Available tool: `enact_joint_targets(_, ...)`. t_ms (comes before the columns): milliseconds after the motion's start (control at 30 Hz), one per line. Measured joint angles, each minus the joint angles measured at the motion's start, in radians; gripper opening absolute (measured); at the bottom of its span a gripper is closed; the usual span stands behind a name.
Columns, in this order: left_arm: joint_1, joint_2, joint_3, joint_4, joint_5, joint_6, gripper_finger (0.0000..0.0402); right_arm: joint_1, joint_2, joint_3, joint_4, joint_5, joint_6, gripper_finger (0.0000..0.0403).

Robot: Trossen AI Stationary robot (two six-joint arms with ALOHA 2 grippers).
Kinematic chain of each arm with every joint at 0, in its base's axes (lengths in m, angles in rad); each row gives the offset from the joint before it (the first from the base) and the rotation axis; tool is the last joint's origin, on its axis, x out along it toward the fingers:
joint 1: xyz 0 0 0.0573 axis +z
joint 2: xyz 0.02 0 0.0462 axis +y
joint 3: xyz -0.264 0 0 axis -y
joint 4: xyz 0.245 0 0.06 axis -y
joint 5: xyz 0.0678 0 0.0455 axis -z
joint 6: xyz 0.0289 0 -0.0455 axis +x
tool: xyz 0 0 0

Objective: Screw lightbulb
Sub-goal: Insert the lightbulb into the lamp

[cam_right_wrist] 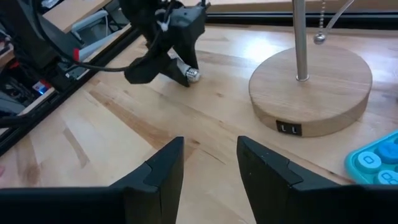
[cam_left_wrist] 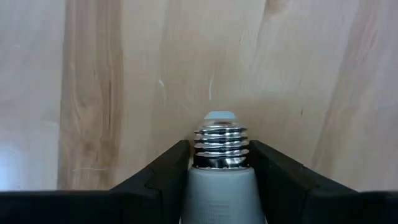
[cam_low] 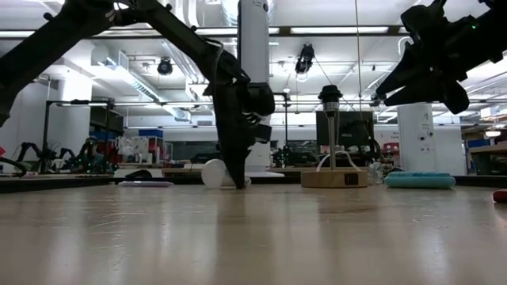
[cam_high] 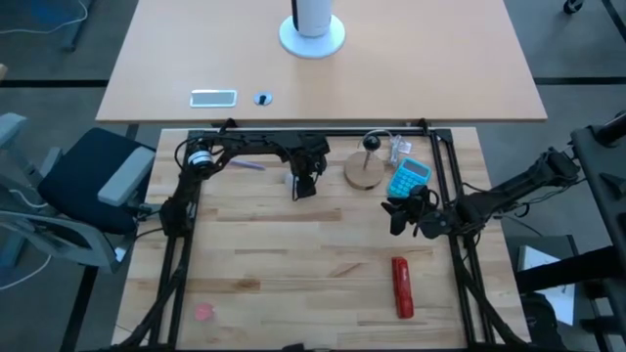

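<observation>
I am holding the lightbulb [cam_left_wrist: 219,163] by its neck in my left gripper [cam_left_wrist: 219,177], low at the far middle of the table [cam_high: 293,254], its screw end pointing right. My right gripper [cam_right_wrist: 210,163] is hovering near the wooden lamp base [cam_right_wrist: 311,87], fingers parted and holding nothing. I am risking a slip on the smooth glass, or cross-threading if I come in tilted. I am reading no brand; the base's small mark reads "L L".

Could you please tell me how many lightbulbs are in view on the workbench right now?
1: the lightbulb sits between the left gripper's fingers, at the far middle of the bench, left of the wooden lamp base. None seem hidden.
</observation>
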Motion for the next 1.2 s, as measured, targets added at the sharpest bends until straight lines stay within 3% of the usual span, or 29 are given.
enact_joint_targets(133, -0.008, -0.003, -0.016, 0.012, -0.008, 0.006, 0.0133, 0.0, 0.0, 0.0, 0.0, 0.0, -0.001, 0.0138)
enact_joint_targets(433, -0.031, -0.07, -0.03, 0.0, -0.035, 0.011, 0.0132, 0.0, 0.001, 0.0, 0.0, 0.0, -0.011, 0.014)
enact_joint_targets(633, -0.044, -0.247, -0.026, 0.048, -0.026, 0.016, 0.0132, 0.0, 0.001, 0.0, 0.0, 0.001, -0.023, 0.0142)
enact_joint_targets(733, -0.044, -0.346, -0.041, 0.161, 0.011, 0.016, 0.0132, 0.0, 0.001, 0.0, 0.002, 0.007, -0.043, 0.0138)
enact_joint_targets(867, -0.045, -0.543, -0.127, 0.548, 0.245, -0.035, 0.0132, 0.0, 0.001, 0.0, 0.052, 0.081, -0.14, 0.0132)
enact_joint_targets(967, -0.045, -0.657, -0.272, 0.93, 0.451, -0.106, 0.0132, 0.0, 0.005, 0.0, 0.192, 0.187, -0.331, 0.013)
enact_joint_targets(1100, -0.07, -0.723, -0.505, 1.543, 0.586, -0.238, 0.0132, 0.0, 0.054, 0.0, 0.612, 0.212, -0.83, 0.0137)
enact_joint_targets(1200, -0.096, -0.726, -0.633, 1.914, 0.581, -0.283, 0.0132, -0.001, 0.123, 0.0, 1.022, 0.128, -1.199, 0.0144)
